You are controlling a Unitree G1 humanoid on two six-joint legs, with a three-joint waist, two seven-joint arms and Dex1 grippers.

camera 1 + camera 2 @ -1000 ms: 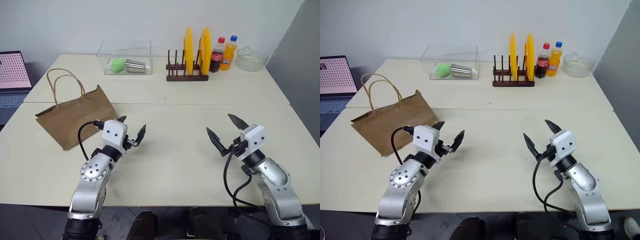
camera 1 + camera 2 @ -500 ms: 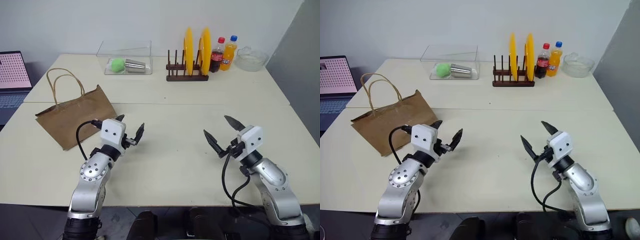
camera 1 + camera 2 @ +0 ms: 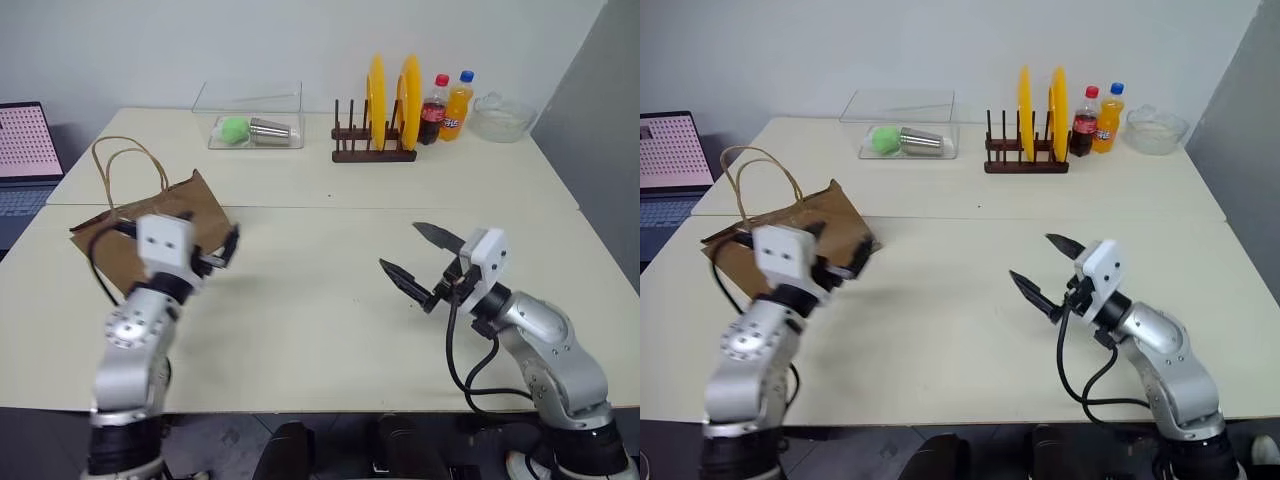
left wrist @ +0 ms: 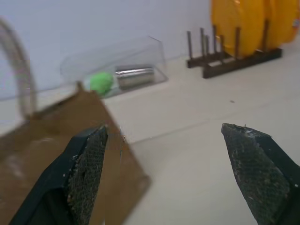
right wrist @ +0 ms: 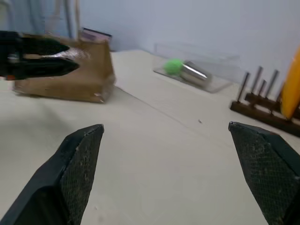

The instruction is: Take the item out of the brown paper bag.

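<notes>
On cream table [image 3: 330,330], brown paper bag [image 3: 190,210] lying left, left pincer [image 3: 205,255] and right pincer [image 3: 420,265] both spread, grey wall [image 3: 600,110] at right

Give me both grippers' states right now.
Left gripper: open, empty, beside the small brown kraft paper bag.
Right gripper: open, empty, above the table.

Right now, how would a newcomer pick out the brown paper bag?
On the cream table, look to the robot's left edge, near the laptop. The brown paper bag lies there, the only flat kraft-brown thing, with two thin loop handles.
</notes>
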